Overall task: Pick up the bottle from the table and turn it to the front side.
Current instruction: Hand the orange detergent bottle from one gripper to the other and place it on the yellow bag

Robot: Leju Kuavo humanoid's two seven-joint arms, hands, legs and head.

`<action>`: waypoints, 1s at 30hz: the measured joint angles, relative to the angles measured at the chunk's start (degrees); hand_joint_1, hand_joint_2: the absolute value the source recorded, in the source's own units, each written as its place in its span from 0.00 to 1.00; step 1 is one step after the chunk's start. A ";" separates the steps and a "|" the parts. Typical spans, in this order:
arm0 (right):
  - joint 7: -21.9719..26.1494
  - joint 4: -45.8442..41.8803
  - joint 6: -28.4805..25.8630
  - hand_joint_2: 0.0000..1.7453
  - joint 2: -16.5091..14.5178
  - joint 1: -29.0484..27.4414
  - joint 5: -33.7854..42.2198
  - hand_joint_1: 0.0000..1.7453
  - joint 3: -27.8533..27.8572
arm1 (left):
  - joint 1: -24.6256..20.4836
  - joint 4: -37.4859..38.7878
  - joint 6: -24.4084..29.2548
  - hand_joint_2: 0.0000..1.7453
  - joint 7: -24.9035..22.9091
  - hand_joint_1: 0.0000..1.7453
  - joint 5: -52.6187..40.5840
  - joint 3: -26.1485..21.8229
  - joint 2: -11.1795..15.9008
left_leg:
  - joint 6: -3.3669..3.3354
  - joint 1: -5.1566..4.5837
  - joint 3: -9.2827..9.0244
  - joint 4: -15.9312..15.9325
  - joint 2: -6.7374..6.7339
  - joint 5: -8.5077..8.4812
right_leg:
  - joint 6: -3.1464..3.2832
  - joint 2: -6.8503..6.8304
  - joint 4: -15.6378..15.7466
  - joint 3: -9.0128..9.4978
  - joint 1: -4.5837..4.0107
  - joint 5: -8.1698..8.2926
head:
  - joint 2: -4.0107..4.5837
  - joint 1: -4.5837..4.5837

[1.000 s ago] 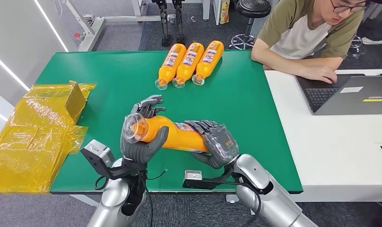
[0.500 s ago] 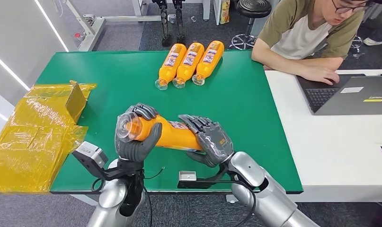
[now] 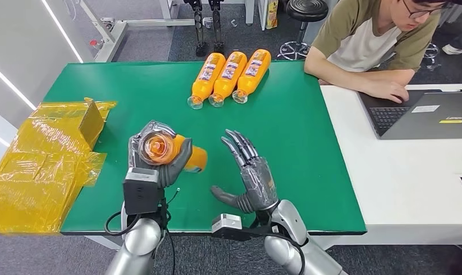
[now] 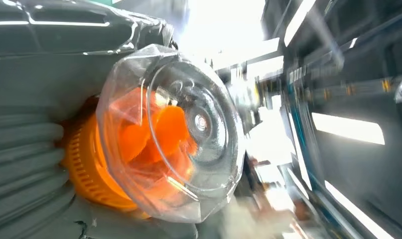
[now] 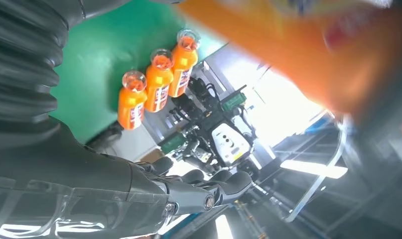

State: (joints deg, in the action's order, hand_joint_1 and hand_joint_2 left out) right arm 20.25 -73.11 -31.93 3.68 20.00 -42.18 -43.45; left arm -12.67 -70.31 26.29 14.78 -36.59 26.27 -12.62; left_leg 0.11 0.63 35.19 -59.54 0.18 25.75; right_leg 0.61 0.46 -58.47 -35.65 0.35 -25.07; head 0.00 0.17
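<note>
MOVED: left hand (image 3: 157,157) swung the bottle (image 3: 172,153) cap-first toward the camera, off the table (image 3: 308,143), fingers wrapped round its neck | right hand (image 3: 252,175) let go, fingers spread, just beside the bottle's base | MEANING: likely mid-turn, left hand alone carrying it; label side not readable.

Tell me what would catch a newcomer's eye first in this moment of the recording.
First, the orange bottle gripped in the left hand above the green table, its clear cap pointing at the head camera. Beside it the right hand is open, fingers spread, holding nothing. Three more orange bottles lie side by side at the table's far edge, and a person sits at a laptop on the right.
</note>
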 joint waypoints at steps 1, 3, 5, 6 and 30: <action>0.20 -0.64 -0.46 1.00 -0.15 -0.81 0.92 0.00 0.21 | 0.04 0.00 0.39 1.00 -2.21 1.00 -4.74 -0.27 0.60 | 0.00 0.00 0.00 0.00 0.00 0.00 | 0.00 0.00 0.00 0.00 0.00 0.00 | 0.00 0.00; 0.78 -1.99 -1.38 1.00 -0.36 -2.36 3.16 0.00 0.70 | 0.20 0.00 -0.97 1.00 -7.16 1.00 -15.16 -1.08 2.17 | 0.00 0.00 0.00 0.01 0.00 0.00 | 0.00 0.00 0.00 0.00 0.00 0.00 | 0.00 0.00; 1.73 -3.47 -2.54 1.00 -0.46 -3.94 5.86 0.00 1.30 | 0.50 0.01 -3.32 1.00 -12.07 1.00 -25.70 -2.09 4.24 | 0.00 0.00 -0.01 0.01 -0.01 0.00 | 0.00 0.01 -0.01 0.00 0.00 -0.01 | 0.00 0.00; 2.19 -4.25 -3.09 1.00 -0.47 -4.80 7.11 0.00 1.64 | 0.62 0.01 -4.37 1.00 -13.87 1.00 -29.91 -2.61 5.35 | 0.01 0.01 -0.01 0.02 -0.02 0.00 | 0.01 0.01 -0.01 0.00 0.00 -0.01 | 0.00 0.00; 9.35 -19.21 -4.03 1.00 -0.45 -12.63 22.47 0.00 4.84 | -24.68 27.35 -32.30 1.00 5.70 1.00 -31.55 1.73 44.29 | 0.50 0.12 0.01 0.12 -0.34 -0.31 | 0.45 0.33 -0.19 -0.33 -0.13 0.19 | 0.00 0.03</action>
State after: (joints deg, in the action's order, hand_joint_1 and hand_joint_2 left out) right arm 29.59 -92.32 -35.97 3.23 7.38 -19.71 -38.61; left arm -37.35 -42.96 -6.01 20.48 -68.13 27.99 31.67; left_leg 0.61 0.74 35.20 -59.43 -0.16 25.44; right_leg 1.06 0.79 -58.65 -35.98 0.21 -24.88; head 0.00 0.20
